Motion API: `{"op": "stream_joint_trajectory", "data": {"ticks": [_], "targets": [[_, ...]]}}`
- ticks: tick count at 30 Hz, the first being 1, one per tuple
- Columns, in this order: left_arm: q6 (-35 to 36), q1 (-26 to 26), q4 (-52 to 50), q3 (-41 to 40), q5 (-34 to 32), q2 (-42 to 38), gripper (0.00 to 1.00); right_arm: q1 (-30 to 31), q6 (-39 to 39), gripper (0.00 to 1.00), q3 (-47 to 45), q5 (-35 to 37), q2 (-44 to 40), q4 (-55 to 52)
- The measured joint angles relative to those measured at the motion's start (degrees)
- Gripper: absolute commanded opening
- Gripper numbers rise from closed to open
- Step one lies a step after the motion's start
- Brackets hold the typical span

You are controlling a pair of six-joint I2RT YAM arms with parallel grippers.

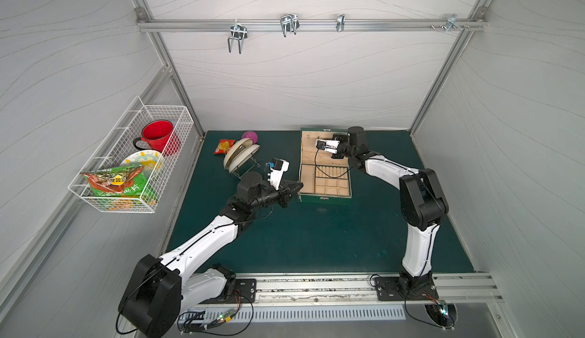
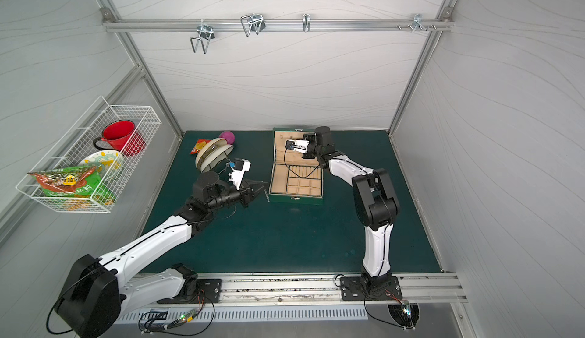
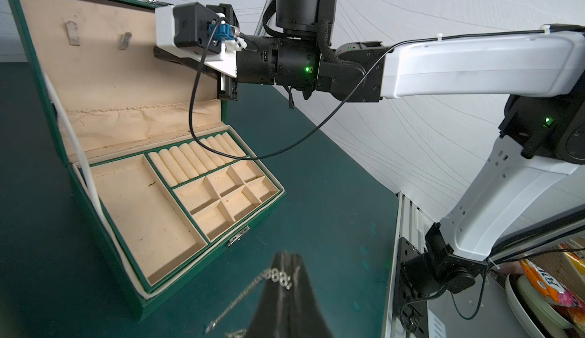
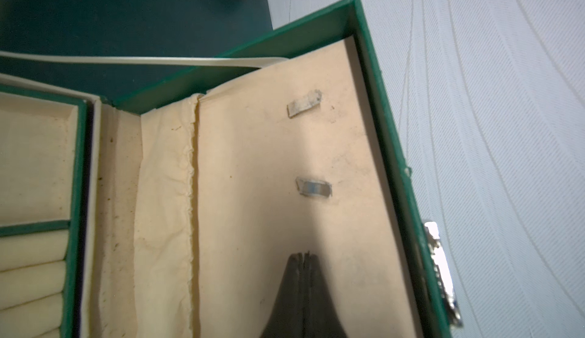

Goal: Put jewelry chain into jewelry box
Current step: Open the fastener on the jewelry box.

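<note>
The jewelry box (image 1: 326, 199) (image 2: 296, 200) stands open at the back middle of the green mat, its lid upright and its beige compartments (image 3: 142, 213) bare. My left gripper (image 1: 300, 185) (image 3: 286, 255) hovers just off the box's front left corner, shut on the jewelry chain (image 3: 253, 289). The thin silver chain (image 2: 267, 195) hangs from the tips toward the mat. My right gripper (image 4: 305, 254) is shut with nothing in it, its tips close against the lid lining (image 4: 253, 162) near two small lid hooks (image 4: 313, 187). I cannot tell if it touches the lining.
At the back left of the mat stand a dish rack with plates (image 1: 239, 157), a snack packet (image 1: 223, 146) and a pink ball (image 1: 250, 136). A wire basket (image 1: 95, 194) on the left wall holds a red mug, a plate and a snack bag. Metal hooks (image 1: 288, 24) hang on the back rail.
</note>
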Motion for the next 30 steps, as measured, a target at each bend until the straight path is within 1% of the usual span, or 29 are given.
{"op": "stream_joint_trajectory", "data": {"ticks": [11, 12, 13, 14, 15, 16, 18, 20, 23, 26, 30], "targets": [[-0.17, 0.0, 0.02, -0.42, 0.0, -0.37, 0.0, 0.94, -3.72, 0.0, -3.26, 2.97, -0.24, 4.83], [-0.17, 0.0, 0.02, -0.42, 0.0, -0.39, 0.0, 1.01, -3.74, 0.02, -3.41, 3.06, -0.44, 4.87], [-0.2, 0.0, 0.04, -0.42, 0.0, -0.39, 0.0, 1.07, -3.74, 0.12, -3.58, 3.15, -0.7, 4.9], [-0.17, 0.0, 0.04, -0.42, 0.0, -0.42, 0.0, 1.18, -3.41, 0.26, -3.69, 3.19, -1.01, 4.96], [-0.17, 0.0, 0.02, -0.42, 0.0, -0.42, 0.0, 1.29, -2.99, 0.35, -3.91, 3.15, -1.46, 4.33], [-0.17, 0.0, 0.02, -0.42, 0.0, -0.42, 0.0, 1.46, -2.25, 0.43, -4.57, 3.1, -1.92, 3.5], [-0.17, 0.0, 0.04, -0.42, 0.0, -0.44, 0.0, 1.79, -0.39, 0.55, -5.55, 2.82, -2.69, 2.45], [-0.2, 0.0, 0.02, -0.42, 0.0, -0.48, 0.0, 1.99, 1.7, 0.62, -6.25, 2.16, -3.85, 1.16], [-0.2, 0.0, 0.02, -0.42, -0.02, -0.68, 0.0, 2.19, 5.99, 0.68, -8.07, 0.9, -7.28, -1.27], [-0.22, 0.0, 0.04, -0.42, -0.02, -0.85, 0.0, 2.34, 11.56, 0.7, -10.78, -0.13, -12.72, -2.75], [-0.35, 0.0, 0.07, -0.42, -0.02, -1.07, 0.0, 2.14, 23.78, 0.72, -14.78, 1.2, -21.51, -1.97]]}}
